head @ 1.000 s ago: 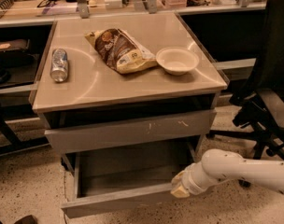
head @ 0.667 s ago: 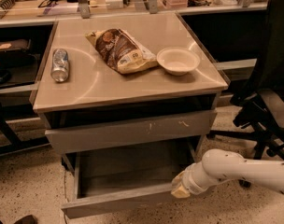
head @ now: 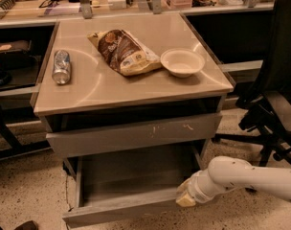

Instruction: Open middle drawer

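At five o'clock the gripper [head: 186, 200], its grip impossible to tell, meets the right end of the middle drawer [head: 121, 210], which stands pulled out at six o'clock and looks stiff, smooth and handleless, best taken by its front's top lip, beneath the scratched drawer [head: 131, 134].

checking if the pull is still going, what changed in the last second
Hardly anything. The pincer, at the right end of the open middle drawer, has shifted a touch on the level. The drawer may have come out a shade further, but the change is too slight to be sure. The can, snack bag, bowl and scratched drawer front stayed put.
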`<state>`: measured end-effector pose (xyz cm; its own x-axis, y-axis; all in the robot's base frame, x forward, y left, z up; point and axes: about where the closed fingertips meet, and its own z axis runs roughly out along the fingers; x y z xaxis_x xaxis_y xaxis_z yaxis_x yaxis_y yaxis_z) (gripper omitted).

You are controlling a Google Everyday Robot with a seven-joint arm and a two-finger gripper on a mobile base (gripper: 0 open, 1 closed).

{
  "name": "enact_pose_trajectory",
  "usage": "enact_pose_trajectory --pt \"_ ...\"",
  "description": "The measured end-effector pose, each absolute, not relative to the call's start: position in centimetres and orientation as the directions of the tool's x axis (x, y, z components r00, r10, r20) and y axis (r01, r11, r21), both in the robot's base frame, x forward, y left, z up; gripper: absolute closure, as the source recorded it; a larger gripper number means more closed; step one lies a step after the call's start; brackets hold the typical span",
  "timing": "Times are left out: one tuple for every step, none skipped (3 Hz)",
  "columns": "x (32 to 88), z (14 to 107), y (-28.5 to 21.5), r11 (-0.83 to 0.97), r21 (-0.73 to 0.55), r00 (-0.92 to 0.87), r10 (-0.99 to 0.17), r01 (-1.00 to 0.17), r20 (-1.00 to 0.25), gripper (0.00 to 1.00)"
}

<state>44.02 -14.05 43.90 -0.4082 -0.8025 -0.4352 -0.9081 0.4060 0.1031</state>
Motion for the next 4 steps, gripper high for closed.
enact_pose_trajectory --pt "42.9 43.8 -14.2 0.425 0.109 -0.428 -0.794 -0.899 -0.431 1.00" --pt "41.9 43.9 -14.4 0.442 0.113 -0.445 -0.787 -0.890 -0.427 1.00" --pt "41.9 43.8 -14.4 0.441 0.115 -0.445 -0.788 -0.890 -0.425 1.00" --pt "41.0 43.6 -14.6 0.444 0.125 -0.453 -0.788 -0.887 -0.416 1.00"
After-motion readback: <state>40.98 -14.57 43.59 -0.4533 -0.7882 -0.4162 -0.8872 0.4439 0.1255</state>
